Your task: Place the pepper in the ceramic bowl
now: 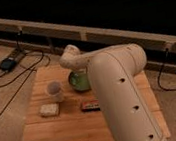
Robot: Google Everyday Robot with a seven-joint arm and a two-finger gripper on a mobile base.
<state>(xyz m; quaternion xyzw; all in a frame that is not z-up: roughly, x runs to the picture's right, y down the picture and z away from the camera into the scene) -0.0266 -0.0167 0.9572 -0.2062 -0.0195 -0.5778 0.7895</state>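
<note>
The gripper (83, 72) hangs right over the green ceramic bowl (76, 83) on the desk (65, 124). Can't tell if it's spread or clamped.

Bench (65, 127): matt pale wood. Ceramic bowl (78, 81): glossy green glaze. Arm shell (120, 90): smooth cream plastic, hiding pincer by bowl.

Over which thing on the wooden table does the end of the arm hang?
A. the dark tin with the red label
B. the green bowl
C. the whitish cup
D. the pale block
B: the arm curves down to the green bowl, and the gripper is at the bowl's far rim, largely hidden by the arm.
</note>
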